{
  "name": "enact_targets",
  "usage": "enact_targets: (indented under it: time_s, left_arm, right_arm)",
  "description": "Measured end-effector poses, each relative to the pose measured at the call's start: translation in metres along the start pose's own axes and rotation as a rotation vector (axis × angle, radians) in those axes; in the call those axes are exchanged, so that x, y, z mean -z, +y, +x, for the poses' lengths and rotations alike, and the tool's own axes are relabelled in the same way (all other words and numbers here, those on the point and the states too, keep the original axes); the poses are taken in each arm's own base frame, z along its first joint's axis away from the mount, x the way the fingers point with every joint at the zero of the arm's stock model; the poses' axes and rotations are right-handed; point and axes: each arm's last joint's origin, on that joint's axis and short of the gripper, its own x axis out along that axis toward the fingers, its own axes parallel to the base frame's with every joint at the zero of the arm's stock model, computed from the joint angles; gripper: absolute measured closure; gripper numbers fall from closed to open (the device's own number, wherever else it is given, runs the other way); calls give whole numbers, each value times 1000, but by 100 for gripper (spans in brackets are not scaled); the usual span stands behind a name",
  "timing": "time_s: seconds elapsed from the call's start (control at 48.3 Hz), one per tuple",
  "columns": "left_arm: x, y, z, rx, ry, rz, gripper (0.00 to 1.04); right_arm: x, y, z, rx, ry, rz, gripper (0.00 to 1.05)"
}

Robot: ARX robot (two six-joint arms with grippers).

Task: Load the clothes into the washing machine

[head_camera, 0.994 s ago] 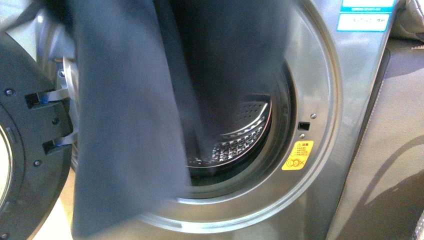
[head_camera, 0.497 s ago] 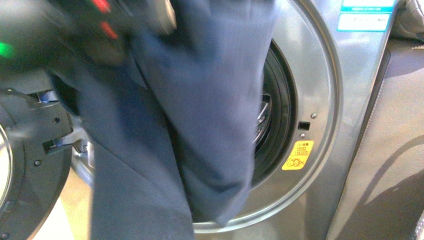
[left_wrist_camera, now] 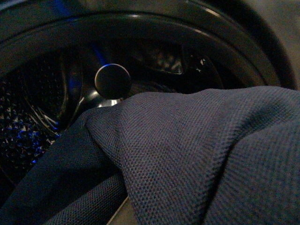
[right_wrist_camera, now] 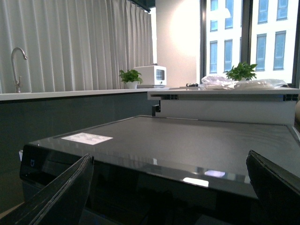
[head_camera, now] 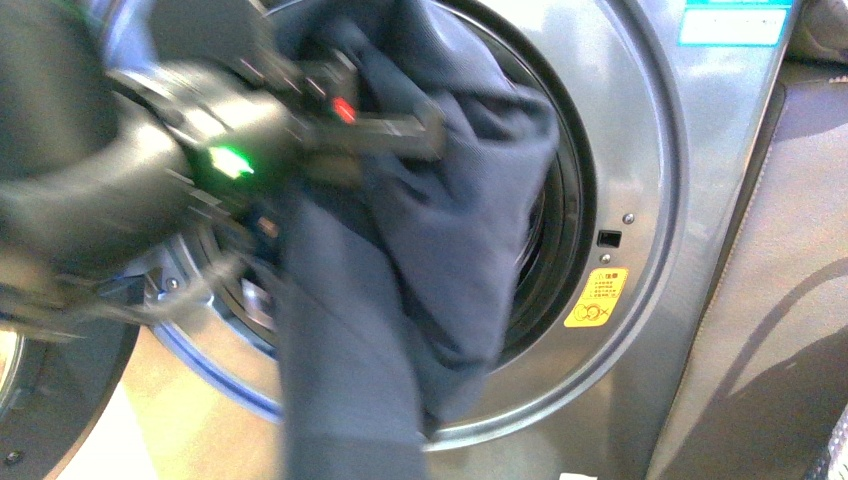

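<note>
The clothes (head_camera: 440, 260), a navy mesh-knit garment, hang in a long fold across the washing machine's (head_camera: 650, 150) round porthole, the upper part bunched at the opening. My left gripper (head_camera: 425, 130) is shut on the clothes at the top of the porthole; the arm is blurred. In the left wrist view the clothes (left_wrist_camera: 197, 154) fill the foreground and hide the fingers. Beyond them is the dark perforated drum (left_wrist_camera: 28, 117) with its round hub (left_wrist_camera: 112, 80). My right gripper (right_wrist_camera: 168, 197) is open and holds nothing, above the dark top of a machine (right_wrist_camera: 187, 140).
The washer door (head_camera: 40, 400) stands open at the lower left. A yellow warning sticker (head_camera: 597, 297) is beside the porthole, and a grey-brown cabinet (head_camera: 780, 300) stands to the right. The right wrist view shows a counter with a tap (right_wrist_camera: 16, 65) and a microwave (right_wrist_camera: 150, 75).
My left arm has come down into view and moved toward the porthole. The clothes have bunched up and shifted right into the opening, covering the drum.
</note>
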Motion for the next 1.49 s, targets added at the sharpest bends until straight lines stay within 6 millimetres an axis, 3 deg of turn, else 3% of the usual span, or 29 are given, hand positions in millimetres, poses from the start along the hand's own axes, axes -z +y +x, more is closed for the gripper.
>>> enact_targets:
  time_s: [0.497, 0.787, 0.87, 1.015, 1.201, 1.305, 1.491]
  left_arm:
    - [26, -2, 37, -94, 36, 6, 96]
    - [41, 0, 60, -145, 46, 9, 96]
    - [47, 1, 68, -160, 55, 12, 96]
    - [54, 2, 84, -178, 62, 16, 96]
    - [58, 3, 104, -202, 65, 30, 96]
    - [62, 5, 119, -217, 66, 41, 96]
    - [69, 8, 138, -244, 78, 51, 96]
  right_arm:
    - [50, -7, -78, 133, 5, 52, 8]
    - [107, -4, -133, 254, 90, 101, 8]
    - [124, -3, -140, 276, 105, 113, 8]
    - [172, 5, -150, 329, 188, 162, 8]
    - [199, 12, -156, 341, 213, 199, 8]
    - [213, 5, -173, 435, 392, 9, 26]
    - [224, -16, -213, 441, 414, -70, 63]
